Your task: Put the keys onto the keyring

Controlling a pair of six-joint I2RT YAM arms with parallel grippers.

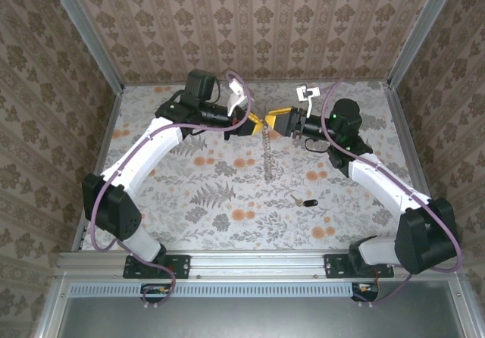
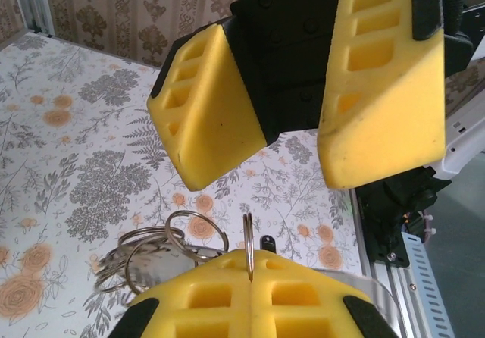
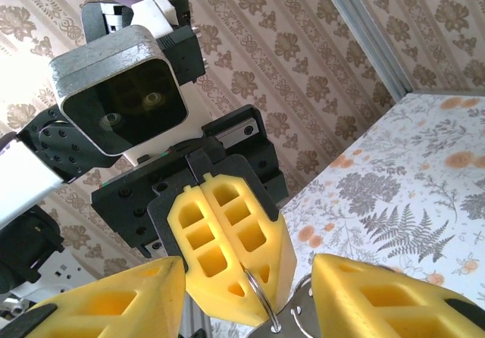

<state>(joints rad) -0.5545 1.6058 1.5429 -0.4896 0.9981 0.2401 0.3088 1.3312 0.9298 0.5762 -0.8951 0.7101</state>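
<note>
Nearest, the left gripper (image 2: 248, 271) is clamped on 1 ring of the keyring (image 2: 248, 236), its other rings dangling. Facing it, the right gripper (image 2: 292, 129) stands close, empty. The key (image 1: 305, 201) lies on the bench (image 1: 189, 194), near right. Hold that pinch firm while right takes hold of the ring.

- Your top view is bright and evenly lit. The arms cast only faint, soft-edged shadows on the floral table (image 1: 189, 201).
- In your left wrist view, the bunch of split rings (image 2: 163, 251) at 7 o'clock is smeared by blur.
- In your right wrist view, glare burns the frame to white at 9 o'clock.
- There too, the fingers (image 3: 386, 296) of your right gripper (image 3: 250, 304) at 6 o'clock look soft, too close for focus.
</note>
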